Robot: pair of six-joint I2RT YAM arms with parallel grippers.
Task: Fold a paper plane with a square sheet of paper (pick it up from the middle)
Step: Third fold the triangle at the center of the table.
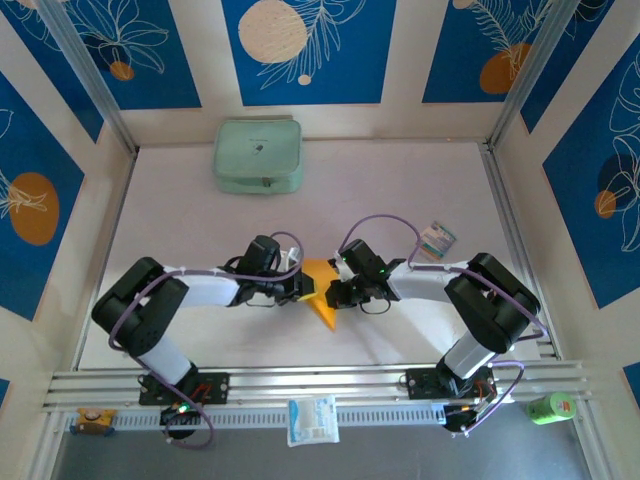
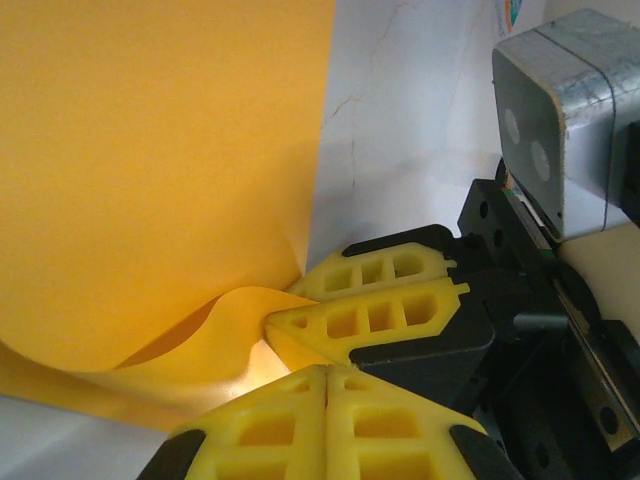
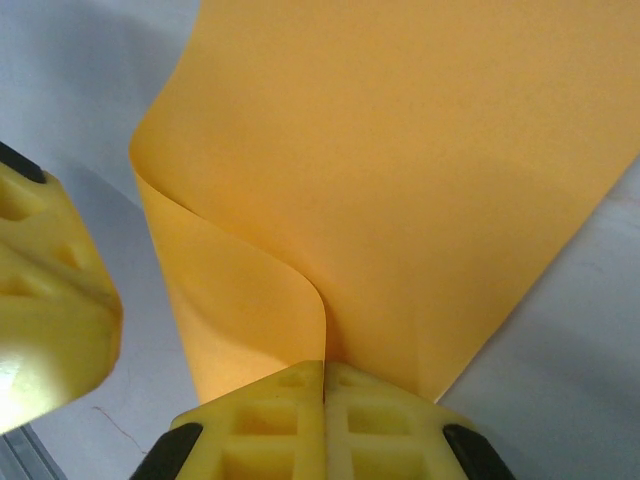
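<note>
We find the square sheet of paper [image 1: 324, 305] at mid-worktop [image 1: 400, 200], between the two arms, curled over on itself. The right jaws are clamped on its rolled edge. The left jaws are pressed together just beside the curl; we cannot tell whether paper is caught between them. We judge a fold to be in hand. Recommended: bring edge squarely onto edge before flattening, then press the crease along its whole length without tugging.

The square sheet of paper [image 1: 322, 293] — thin, orange-yellow — lies on the table [image 1: 400, 190], one side curled over in an uncreased fold.
</note>
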